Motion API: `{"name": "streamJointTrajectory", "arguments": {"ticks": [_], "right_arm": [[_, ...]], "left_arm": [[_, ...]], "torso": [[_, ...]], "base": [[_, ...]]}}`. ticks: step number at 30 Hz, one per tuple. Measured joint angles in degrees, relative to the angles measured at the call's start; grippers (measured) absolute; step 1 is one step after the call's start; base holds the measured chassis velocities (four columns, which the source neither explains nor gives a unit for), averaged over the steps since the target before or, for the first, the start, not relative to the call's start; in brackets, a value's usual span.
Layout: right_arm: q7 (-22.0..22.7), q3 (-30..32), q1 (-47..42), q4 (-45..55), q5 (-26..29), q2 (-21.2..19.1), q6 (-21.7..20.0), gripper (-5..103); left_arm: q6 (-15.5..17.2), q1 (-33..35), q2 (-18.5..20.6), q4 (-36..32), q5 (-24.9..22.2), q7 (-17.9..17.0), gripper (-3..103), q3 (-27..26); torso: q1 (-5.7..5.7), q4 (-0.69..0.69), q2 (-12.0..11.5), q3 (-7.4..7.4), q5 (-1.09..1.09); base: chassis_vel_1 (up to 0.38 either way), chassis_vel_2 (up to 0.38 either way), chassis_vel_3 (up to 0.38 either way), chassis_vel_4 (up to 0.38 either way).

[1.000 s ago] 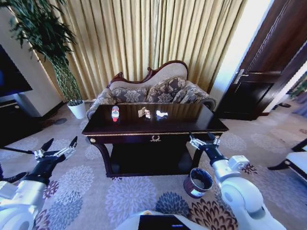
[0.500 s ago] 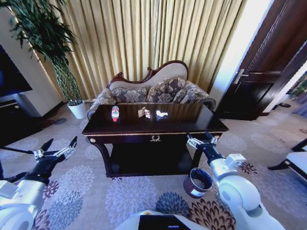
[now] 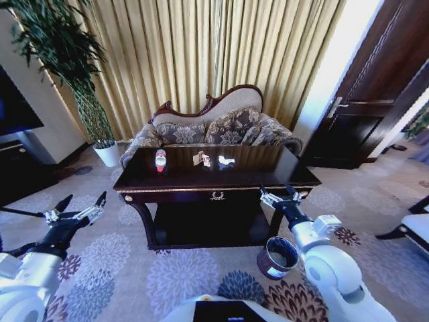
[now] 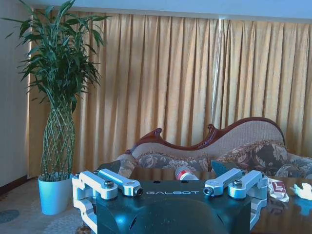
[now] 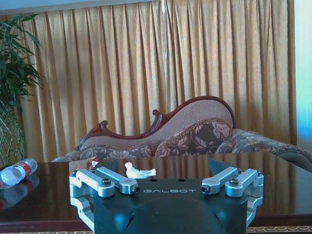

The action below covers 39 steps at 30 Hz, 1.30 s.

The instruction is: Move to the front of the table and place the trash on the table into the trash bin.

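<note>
Head cam first: the table (image 3: 214, 180) sits dead ahead with the couch (image 3: 214, 127) behind it. All the trash is on the tabletop, in a row toward the back edge: the bottle (image 3: 161, 159), then the carton (image 3: 201, 158), then the crumpled paper (image 3: 226, 161). The right gripper (image 3: 280, 196) hangs just off the table's front right corner, jaws spread with nothing between them, and the trash lies beyond its fingertips, up on the top. The trash bin (image 3: 277, 255) stands on the carpet below that gripper, tucked against the right forearm near the table leg. The left gripper (image 3: 77, 209) hovers over the carpet well off the table's left end, jaws also wide apart and empty; the bottle is the closest piece to it but still well away. A white plant pot (image 3: 107, 153) sits far beyond it by the curtain.

Left wrist cam: the left gripper's (image 4: 170, 183) fingers are splayed, and past them I can see the bottle (image 4: 186, 173) about in line with the gap, with the carton (image 4: 278, 188) and paper (image 4: 304, 190) off past one finger.

Right wrist cam: the right gripper (image 5: 168, 183) has its jaws open at tabletop level. The paper (image 5: 139, 171) sits just beyond the gap, and the bottle (image 5: 17, 172) lies on its side far outside one finger.
</note>
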Motion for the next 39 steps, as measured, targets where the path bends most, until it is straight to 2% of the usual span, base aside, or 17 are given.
{"name": "streamJointTrajectory", "arguments": {"ticks": [32,39], "right_arm": [[-0.38,-1.44,-0.96,-0.27,-2.65,1.06,0.32,100],[-1.74,-1.51,-1.26,-0.28,-3.44,1.33,0.33,100]], "left_arm": [[-0.33,-0.25,-0.25,0.00,-0.32,0.22,100,-0.15],[-0.35,-0.13,-0.37,0.00,-0.35,0.31,100,-0.15]], "torso": [[0.00,0.00,0.00,0.00,0.00],[0.00,0.00,0.00,0.00,0.00]], "base": [[-0.069,0.067,0.068,-0.067],[-0.079,0.074,0.073,-0.069]]}}
